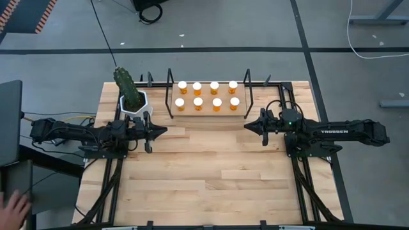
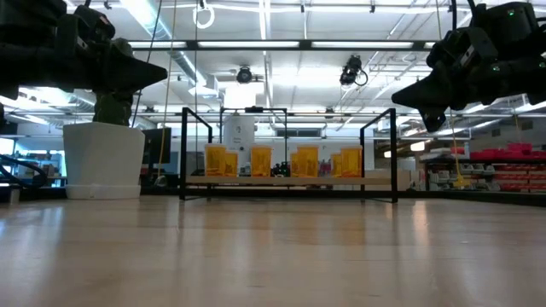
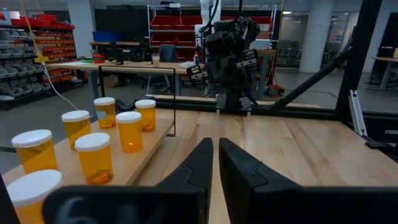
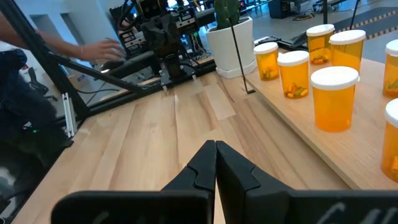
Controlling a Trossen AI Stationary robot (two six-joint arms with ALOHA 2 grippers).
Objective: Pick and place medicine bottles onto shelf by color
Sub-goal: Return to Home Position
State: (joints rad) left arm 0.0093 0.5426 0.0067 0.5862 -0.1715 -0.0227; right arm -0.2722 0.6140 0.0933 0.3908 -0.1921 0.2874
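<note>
Several orange medicine bottles [image 1: 208, 94] with white caps stand upright in two rows on the light-wood shelf [image 1: 208, 110], which has black wire uprights at both ends, near the table's far edge. They also show in the low view [image 2: 260, 160], the left wrist view [image 3: 129, 130] and the right wrist view [image 4: 334, 98]. My left gripper [image 1: 165, 130] hovers shut above the table, left of the shelf and nearer than it. My right gripper [image 1: 246, 126] hovers shut to the shelf's right, pointing at the left one. Neither touches anything.
A white hexagonal pot with a green cactus [image 1: 131, 96] stands just left of the shelf, close to my left arm. Bare wood tabletop [image 1: 204, 172] spreads between the grippers and toward the near edge. A person's hand [image 1: 14, 206] shows beyond the table's left side.
</note>
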